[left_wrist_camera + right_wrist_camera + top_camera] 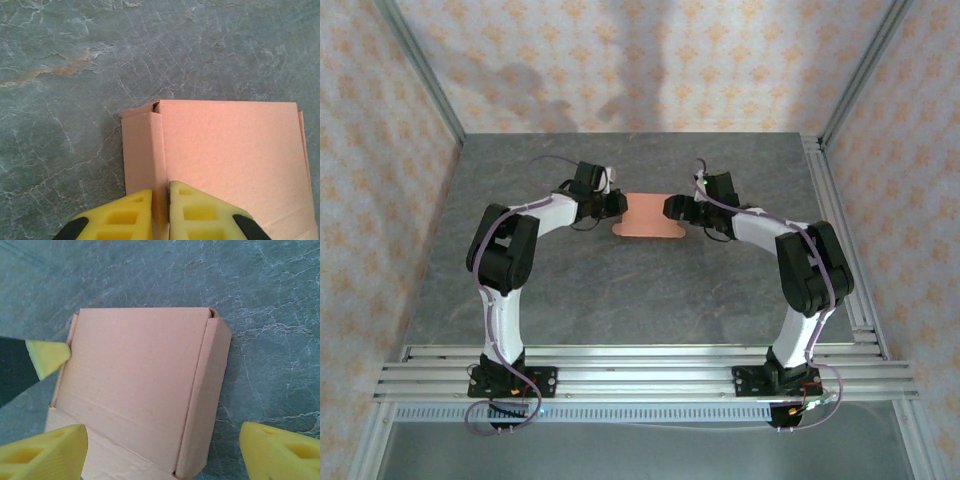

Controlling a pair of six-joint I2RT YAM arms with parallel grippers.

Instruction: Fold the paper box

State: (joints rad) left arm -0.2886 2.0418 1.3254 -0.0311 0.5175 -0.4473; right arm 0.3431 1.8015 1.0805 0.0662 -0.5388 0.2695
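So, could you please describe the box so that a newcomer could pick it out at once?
On the grey marbled table, look just beyond the middle, between the two grippers. The box lies flat there, the left gripper pinching one side wall and the right gripper open at the opposite side. Its salmon-pink card stands out against the grey top.

Grey-green marbled tabletop [620,300] with pale veins and one rusty streak [60,70], enclosed by cream walls [380,150] printed with orange floral motifs, aluminium corner posts [420,70], slotted aluminium rails [640,365] along near edge.
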